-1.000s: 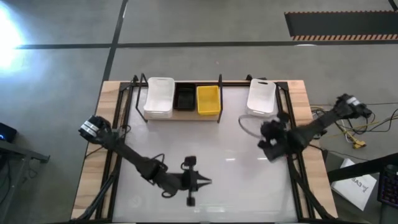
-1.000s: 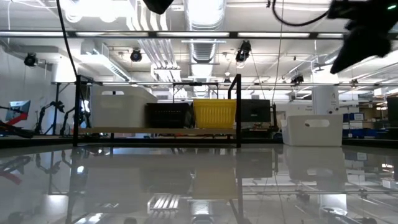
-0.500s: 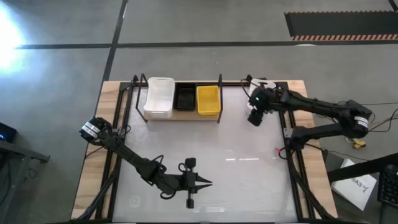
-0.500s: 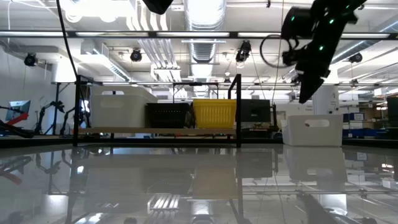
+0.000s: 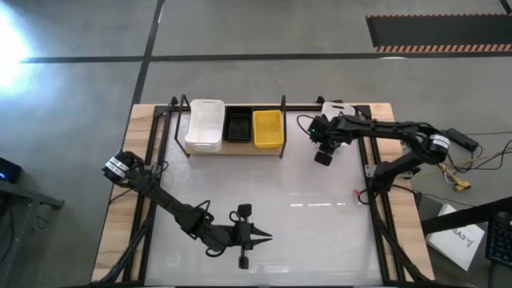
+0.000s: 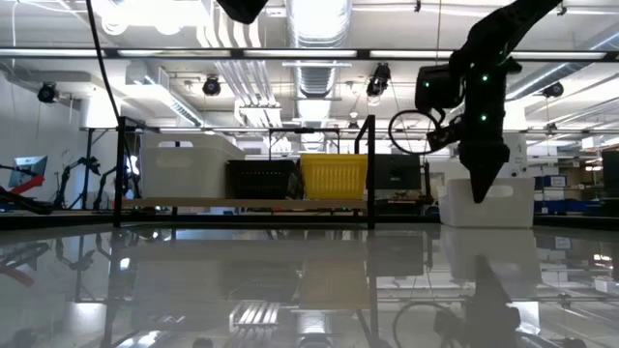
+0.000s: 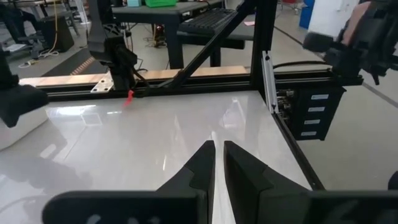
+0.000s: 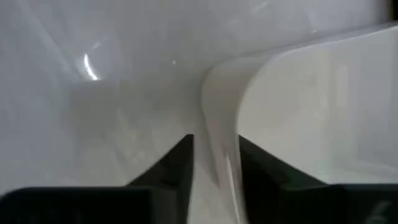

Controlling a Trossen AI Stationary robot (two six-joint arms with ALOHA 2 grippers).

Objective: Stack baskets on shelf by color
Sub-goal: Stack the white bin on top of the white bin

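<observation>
- The right claw [image 6: 481, 188] has come down over the near left rim of the loose white basket [image 6: 503, 203] at the bench's far right; half a second ago it hung higher, clear of the basket, and a second ago the arm was pulled back toward the right edge of the bench [image 5: 304, 208].
- In the right wrist view its two dark fingers [image 8: 180, 158] straddle the basket's thin white wall [image 8: 217, 143], one on each side, partly open; whether they already press the wall cannot be told.
- This white basket [image 5: 336, 108] sits where it did before, beside the shelf, well apart from the other baskets.
- On the shelf [image 5: 240, 149] a white basket [image 5: 205, 124], a black basket [image 5: 237, 125] and a yellow basket [image 5: 267, 128] stand side by side, unchanged.
- The left claw [image 5: 262, 235] waits well above the near middle of the bench, fingers [image 7: 202, 165] closed with nothing between them, in the same place as before.
</observation>
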